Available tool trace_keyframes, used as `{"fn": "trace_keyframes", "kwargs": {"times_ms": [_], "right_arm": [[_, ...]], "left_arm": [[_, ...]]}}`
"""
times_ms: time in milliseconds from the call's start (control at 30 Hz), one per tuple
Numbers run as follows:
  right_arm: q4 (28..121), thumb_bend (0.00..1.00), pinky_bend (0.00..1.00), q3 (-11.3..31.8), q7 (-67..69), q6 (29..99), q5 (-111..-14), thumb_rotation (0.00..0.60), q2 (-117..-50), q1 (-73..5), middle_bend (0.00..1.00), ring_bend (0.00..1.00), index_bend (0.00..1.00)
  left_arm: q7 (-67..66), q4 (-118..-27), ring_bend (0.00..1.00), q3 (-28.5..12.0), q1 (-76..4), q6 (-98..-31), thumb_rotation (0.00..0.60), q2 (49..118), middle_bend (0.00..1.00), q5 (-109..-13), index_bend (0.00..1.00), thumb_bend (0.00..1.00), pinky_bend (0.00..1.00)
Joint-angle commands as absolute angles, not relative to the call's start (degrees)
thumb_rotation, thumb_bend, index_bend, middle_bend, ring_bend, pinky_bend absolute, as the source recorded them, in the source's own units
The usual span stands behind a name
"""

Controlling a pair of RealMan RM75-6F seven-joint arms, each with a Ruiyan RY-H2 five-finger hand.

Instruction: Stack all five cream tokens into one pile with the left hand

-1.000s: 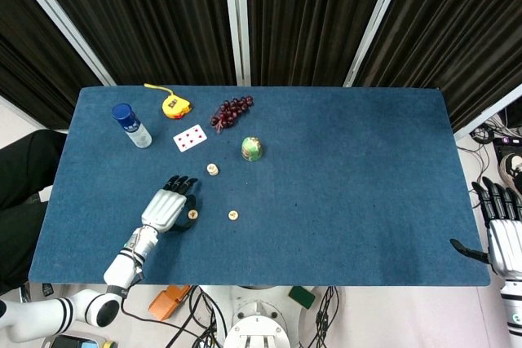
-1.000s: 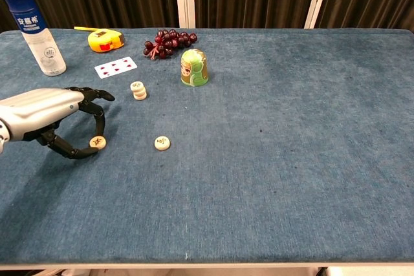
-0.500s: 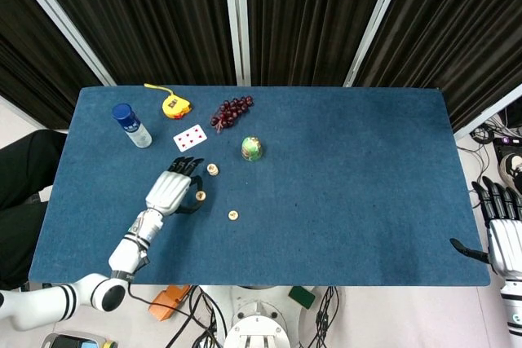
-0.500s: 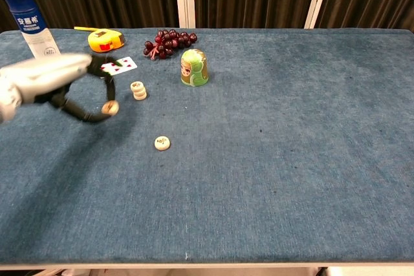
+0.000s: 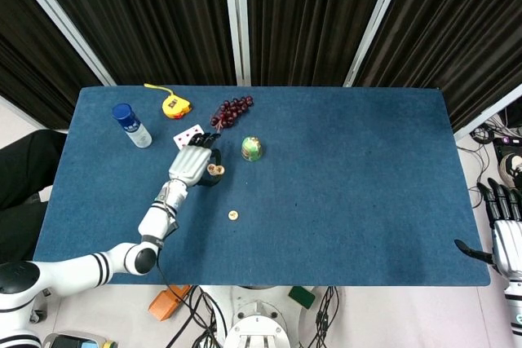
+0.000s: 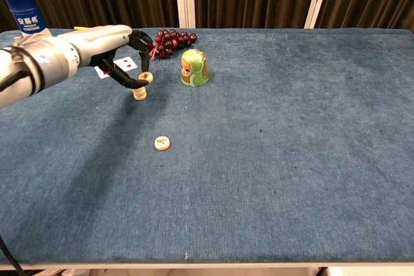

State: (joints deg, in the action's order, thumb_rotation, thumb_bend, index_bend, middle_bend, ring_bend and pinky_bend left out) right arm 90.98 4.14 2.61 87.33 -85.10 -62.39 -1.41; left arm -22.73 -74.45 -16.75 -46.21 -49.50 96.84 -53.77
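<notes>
Pinching a cream token (image 6: 146,77), the left hand (image 5: 192,165) hovered above the pile (image 6: 139,92); a skewed release risked toppling it.

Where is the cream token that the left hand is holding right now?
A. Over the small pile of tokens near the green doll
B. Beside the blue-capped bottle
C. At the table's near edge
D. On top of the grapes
A. The left hand pinches a cream token directly over the pile, left of the green doll.
</notes>
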Motion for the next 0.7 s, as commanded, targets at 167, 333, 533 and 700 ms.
{"fn": "trace_keyframes", "kwargs": {"times_ms": [167,333,533,700], "right_arm": [[90.6,0.06,0.00,4.3,2.8,86.7,-84.8,0.600,-62.5,-1.7,0.00,0.00,0.00],[90.5,0.06,0.00,4.4,2.7,86.5,-84.7,0.600,-62.6,-1.9,0.00,0.00,0.00],[90.6,0.06,0.00,4.5,2.5,86.4,-84.6,0.600,-62.6,-2.0,0.00,0.00,0.00],[90.7,0.06,0.00,4.5,2.5,86.4,-84.5,0.600,-62.6,-1.9,0.00,0.00,0.00]], "left_arm": [[-24.7,-71.2,0.00,-17.0,-48.0,-48.6,0.562,98.2,0.06,-49.1,0.50,0.35,0.00],[-25.1,-70.9,0.00,-16.4,-48.3,-48.7,0.565,97.9,0.06,-47.7,0.50,0.35,0.00],[-25.1,-71.1,0.00,-15.9,-48.5,-48.7,0.565,97.3,0.06,-46.9,0.49,0.34,0.00],[-25.1,-71.2,0.00,-15.4,-48.8,-48.7,0.564,97.1,0.06,-46.4,0.48,0.33,0.00]]}}
